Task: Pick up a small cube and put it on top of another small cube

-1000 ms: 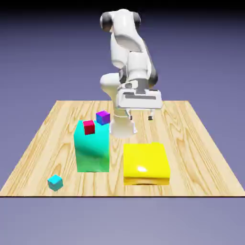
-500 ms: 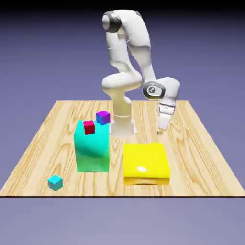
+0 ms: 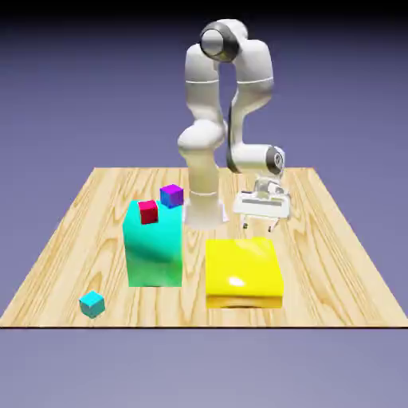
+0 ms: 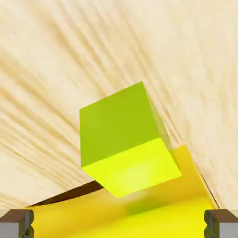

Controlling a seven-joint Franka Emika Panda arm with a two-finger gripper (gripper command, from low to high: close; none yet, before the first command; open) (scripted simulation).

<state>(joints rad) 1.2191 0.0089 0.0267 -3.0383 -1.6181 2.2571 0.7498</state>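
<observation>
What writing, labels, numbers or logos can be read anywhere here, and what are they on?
None. No words, numbers, brand marks or signs appear in either view.
The small cube, the large yellow block, the teal block, the red, purple and cyan cubes all have plain faces.
The white arm, its hand and the wooden table carry no markings.

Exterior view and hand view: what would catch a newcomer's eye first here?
The white arm folds down behind the large yellow block, fingers open. In the hand view a small lime cube fills the middle, beside that block's edge. A tall teal block carries a small red cube.
</observation>
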